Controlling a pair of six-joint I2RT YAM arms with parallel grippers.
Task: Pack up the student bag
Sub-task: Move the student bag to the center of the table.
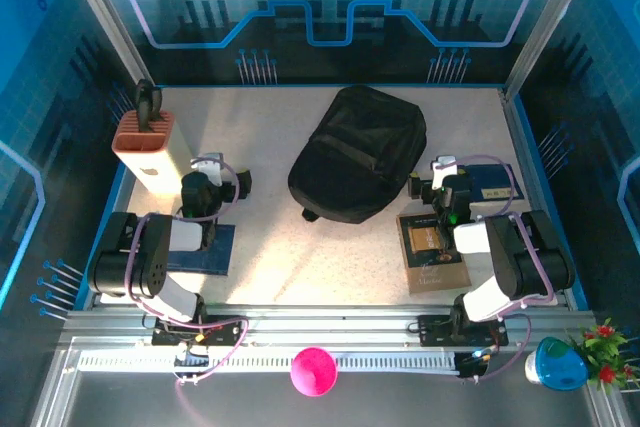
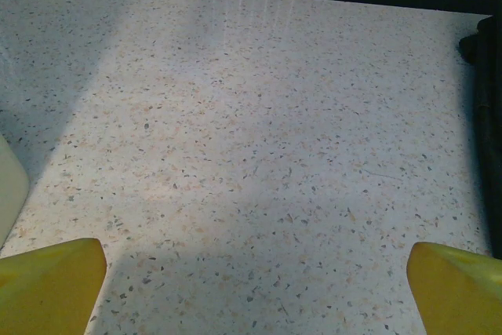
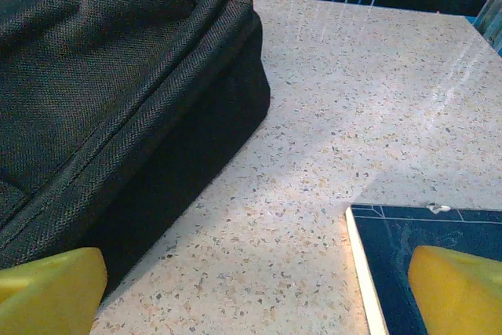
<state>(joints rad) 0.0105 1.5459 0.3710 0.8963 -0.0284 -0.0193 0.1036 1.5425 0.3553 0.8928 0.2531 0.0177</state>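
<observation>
The student bag [image 1: 358, 152] is a large black fabric backpack lying flat at the middle back of the speckled table. My left gripper [image 1: 215, 183] hovers to its left, open, its yellow fingertips [image 2: 49, 286] wide apart over bare table; the bag's edge [image 2: 486, 115] shows at the right of the left wrist view. My right gripper [image 1: 440, 185] sits just right of the bag, also open with nothing between its fingertips [image 3: 459, 288]. In the right wrist view the bag's side wall [image 3: 102, 76] rises at the left.
A tan box with an orange-brown top [image 1: 150, 142] stands at the back left. A dark blue book [image 1: 212, 247] lies under the left arm. A brown book [image 1: 435, 257] and a blue book [image 1: 495, 182] [image 3: 423, 249] lie by the right arm. Blue walls ring the table.
</observation>
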